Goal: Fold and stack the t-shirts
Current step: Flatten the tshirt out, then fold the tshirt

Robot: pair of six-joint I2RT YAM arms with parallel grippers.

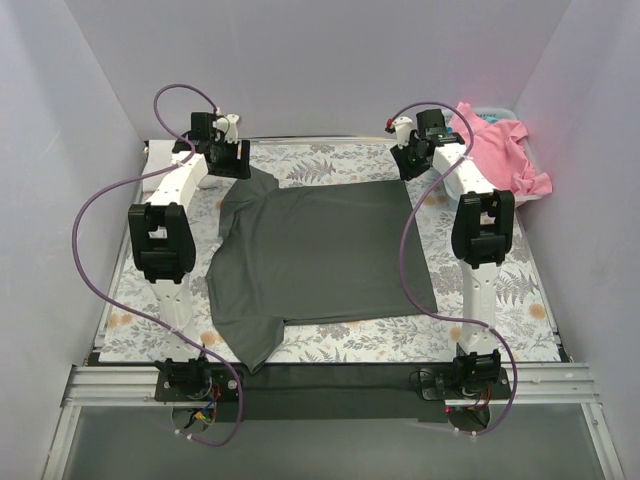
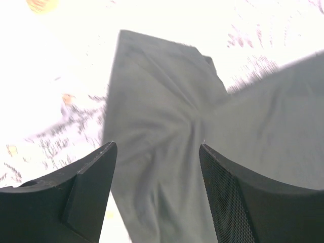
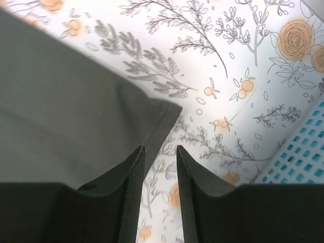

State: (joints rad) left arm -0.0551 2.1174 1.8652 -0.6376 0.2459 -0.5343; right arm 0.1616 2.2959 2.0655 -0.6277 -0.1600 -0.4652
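Draping basket far rt: pink t-shirt; grey t-shirt flat.

Plain pale walls enclose a floral-clothed table.

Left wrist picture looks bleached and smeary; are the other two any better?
Left wrist: table cloth blown out to white, its print and the charcoal t-shirt blurred. Right wrist: sharp, evenly lit, print crisp. Top external: even soft light, no glare.
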